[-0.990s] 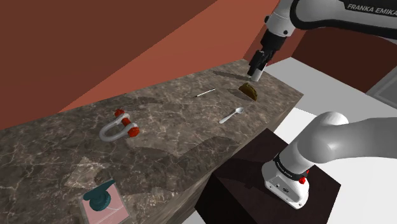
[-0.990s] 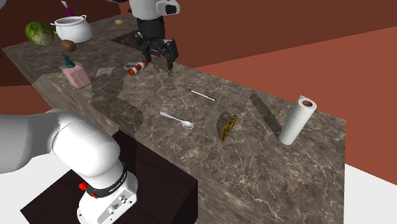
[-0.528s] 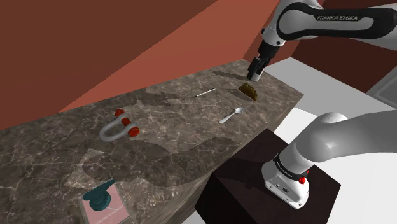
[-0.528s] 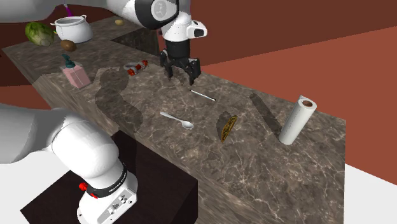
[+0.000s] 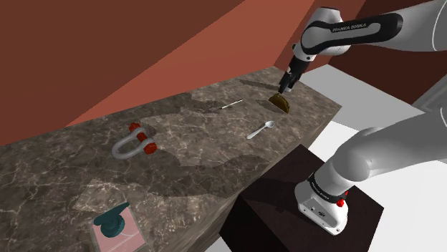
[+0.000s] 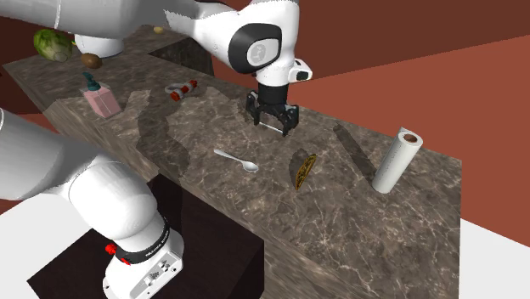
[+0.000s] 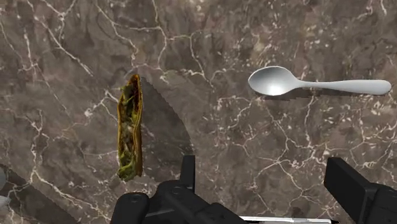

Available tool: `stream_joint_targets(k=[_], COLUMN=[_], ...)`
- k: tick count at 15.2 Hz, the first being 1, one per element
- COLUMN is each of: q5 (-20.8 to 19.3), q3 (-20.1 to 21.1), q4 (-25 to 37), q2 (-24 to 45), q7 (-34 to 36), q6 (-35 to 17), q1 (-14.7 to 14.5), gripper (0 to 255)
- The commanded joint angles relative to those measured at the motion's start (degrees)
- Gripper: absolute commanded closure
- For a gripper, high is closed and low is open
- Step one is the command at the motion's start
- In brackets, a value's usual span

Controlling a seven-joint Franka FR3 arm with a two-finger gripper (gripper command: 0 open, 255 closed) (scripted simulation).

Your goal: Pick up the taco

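Observation:
The taco [image 5: 281, 102] is a brown folded shell with green filling, standing on its edge on the dark marble counter [image 5: 200, 150] near the end at the shoulder view's right. In the second exterior view the taco [image 6: 303, 169] lies between a spoon and a paper towel roll. My gripper [image 6: 272, 123] hangs open above the counter, a short way from the taco and apart from it. In the wrist view the taco [image 7: 130, 127] lies off to one side of the gripper [image 7: 267, 184], beyond one finger [image 7: 188, 172]. Nothing is between the fingers.
A metal spoon [image 7: 305, 83] lies on the counter near the gripper, and a thin white stick [image 5: 231, 104] lies close by. A paper towel roll [image 6: 397, 160] stands past the taco. Farther off are a shackle [image 5: 134, 143], a soap dispenser [image 6: 99, 96] and a pot [image 6: 95, 38].
The arm has swung along the counter toward the taco, moving to the second exterior view's right and coming lower. The fingers stay apart. The objects have not moved.

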State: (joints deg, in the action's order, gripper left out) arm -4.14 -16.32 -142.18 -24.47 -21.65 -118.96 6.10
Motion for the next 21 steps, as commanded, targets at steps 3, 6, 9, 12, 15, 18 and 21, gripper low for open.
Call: stream_joint_targets(k=[3,6,9,12,15,18,21], q5=[1.02,2.87,5.79,8.24,9.39,10.7,11.45], q3=[-3.65,-6.27,-8.42,-9.39,-9.32,-9.18,-9.06], q4=[2.1,4.56,7.63,10.02,9.27,8.64,8.35], q2=[7.88,14.16,20.81,25.41,27.11,28.93,29.92], q7=[-4.42,-8.38,-12.79,-15.91,-16.82,-17.82,-18.39], q6=[-5.03,-8.05,-10.56,-11.86,-14.11,-16.32,-17.46], q1=[0.46,0.82,1.36,2.06,2.12,2.2,2.27], gripper=[0,0,0,0,0,0,0])
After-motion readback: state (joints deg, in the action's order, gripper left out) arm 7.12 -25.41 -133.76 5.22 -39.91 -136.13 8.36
